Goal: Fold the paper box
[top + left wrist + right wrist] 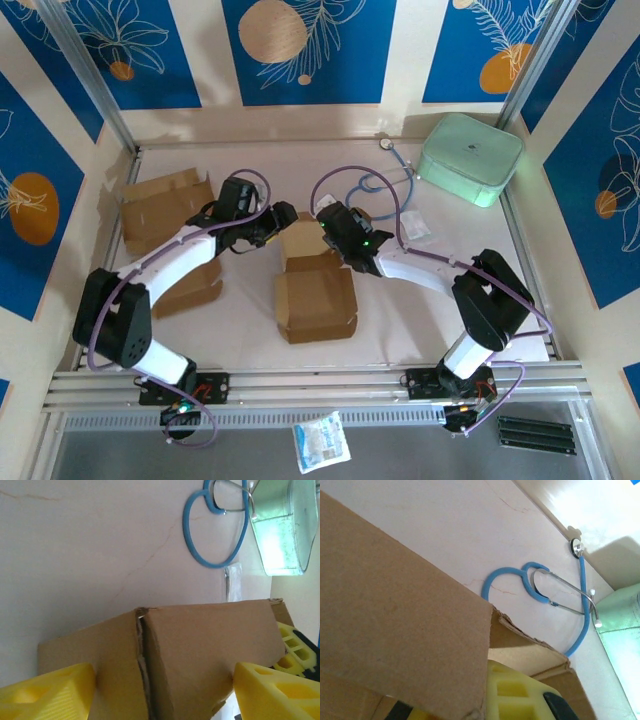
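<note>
Elbows bent, left gripper [284, 216] and right gripper [323, 223] meet at paper box [315, 295].

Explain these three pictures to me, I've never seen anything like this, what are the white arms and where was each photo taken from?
These are two robot arms bolted at the near edge of a table, each ending in a two-finger gripper. The wide picture looks down from above; the other two come from a camera on each wrist, so the yellow blocks there are gripper fingers. The left gripper and right gripper meet at a brown cardboard box in the middle, which they are meant to fold. The left fingers stand wide apart with a box panel between them; cardboard hides whether the right gripper is pinching a flap. Also on the table: flat cardboard boxes at the left, a blue stethoscope and a mint-green case.
</note>
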Controlling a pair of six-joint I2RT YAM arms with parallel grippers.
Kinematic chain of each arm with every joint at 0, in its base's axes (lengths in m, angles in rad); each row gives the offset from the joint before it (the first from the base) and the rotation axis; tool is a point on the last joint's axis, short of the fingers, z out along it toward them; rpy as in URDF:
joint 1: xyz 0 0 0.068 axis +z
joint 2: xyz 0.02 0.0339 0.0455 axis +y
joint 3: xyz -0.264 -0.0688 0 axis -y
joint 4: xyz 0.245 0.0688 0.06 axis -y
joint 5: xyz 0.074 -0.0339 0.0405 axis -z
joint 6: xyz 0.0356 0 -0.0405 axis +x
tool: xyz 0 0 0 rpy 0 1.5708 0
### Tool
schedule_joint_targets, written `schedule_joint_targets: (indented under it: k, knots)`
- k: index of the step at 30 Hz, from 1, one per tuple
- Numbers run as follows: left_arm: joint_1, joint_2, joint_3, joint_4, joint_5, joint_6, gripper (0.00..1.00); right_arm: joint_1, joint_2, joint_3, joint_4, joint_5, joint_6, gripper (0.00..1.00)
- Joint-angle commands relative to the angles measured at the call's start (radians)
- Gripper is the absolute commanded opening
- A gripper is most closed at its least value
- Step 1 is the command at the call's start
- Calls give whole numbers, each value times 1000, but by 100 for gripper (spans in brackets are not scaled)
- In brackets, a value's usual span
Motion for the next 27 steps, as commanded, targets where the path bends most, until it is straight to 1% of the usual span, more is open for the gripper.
schedule_joint_targets:
  k: [1, 3, 4, 8, 10, 11, 12, 15, 19, 21, 22, 24, 26, 27]
  knots:
    - [4, 19, 25, 11, 77, -25, 60, 4, -5, -13, 28, -4, 39, 3]
    - [4, 18, 12, 11, 67, -30, 55, 7, -16, -18, 13, -10, 70, 5]
    - [4, 16, 7, 8, 65, -29, 54, 9, -22, -22, 7, -18, 85, 7]
    - [2, -1, -21, 27, 69, -29, 53, 24, -68, -36, -35, -64, 166, 19]
    - [-2, -15, -42, 59, 71, -23, 53, 28, -103, -40, -71, -108, 222, 30]
    - [-8, -25, -57, 78, 64, -17, 53, 24, -123, -42, -94, -150, 255, 39]
    - [-16, -37, -71, 97, 51, -6, 53, 24, -146, -43, -118, -190, 291, 44]
    - [-40, -74, -97, 128, -11, 51, 53, 22, -220, -44, -194, -304, 381, 55]
    - [-80, -129, -121, 153, -138, 139, 50, 11, -338, -48, -295, -460, 491, 64]
    - [-106, -159, -144, 187, -193, 186, 49, -20, -383, -33, -373, -510, 593, 78]
    - [-117, -170, -155, 198, -212, 207, 49, -47, -391, -15, -418, -552, 642, 78]
    - [-137, -189, -181, 217, -253, 240, 49, -125, -390, 38, -529, -689, 778, 78]
    - [-146, -191, -204, 239, -264, 241, 49, -177, -375, 53, -570, -817, 874, 76]
    - [-148, -187, -211, 245, -263, 236, 49, -195, -364, 59, -590, -853, 905, 75]
